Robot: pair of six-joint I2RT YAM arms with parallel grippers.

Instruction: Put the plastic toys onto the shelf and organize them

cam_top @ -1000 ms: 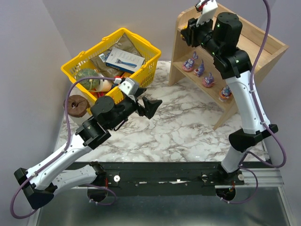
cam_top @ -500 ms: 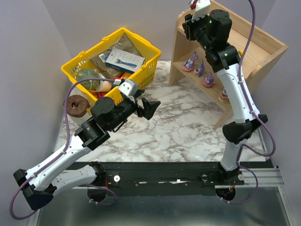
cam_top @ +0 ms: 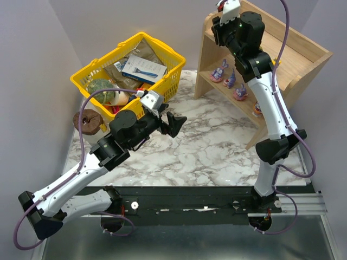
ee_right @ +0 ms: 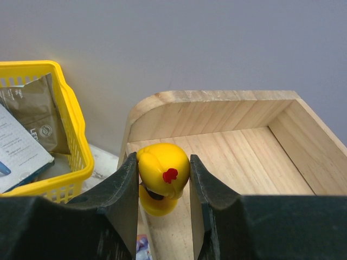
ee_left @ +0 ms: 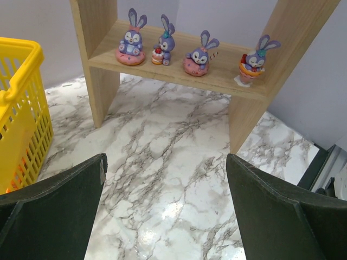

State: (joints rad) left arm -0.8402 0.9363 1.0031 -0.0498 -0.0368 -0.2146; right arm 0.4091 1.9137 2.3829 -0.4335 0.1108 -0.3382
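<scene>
A round yellow toy (ee_right: 162,169) with a red spot sits between the fingers of my right gripper (ee_right: 162,181), which is shut on it. It hangs just above the left end of the top tier of the wooden shelf (ee_right: 244,146). In the top view this gripper (cam_top: 218,30) is at the shelf's (cam_top: 303,54) upper left corner and hides the toy. Several purple long-eared toys (ee_left: 164,40) stand in a row on the lower tier (ee_left: 179,76). My left gripper (ee_left: 165,162) is open and empty over the marble table, facing the shelf (cam_top: 174,122).
A yellow basket (cam_top: 87,76) at the back left holds a blue box (cam_top: 143,67), packets and a green gourd (cam_top: 100,89). A brown round object (cam_top: 89,122) sits on the table beside it. The basket's wall (ee_left: 21,108) is close to my left fingers.
My right arm has swung left and back along the shelf top with the yellow toy still gripped. The left arm has hardly moved, jaws still wide.
</scene>
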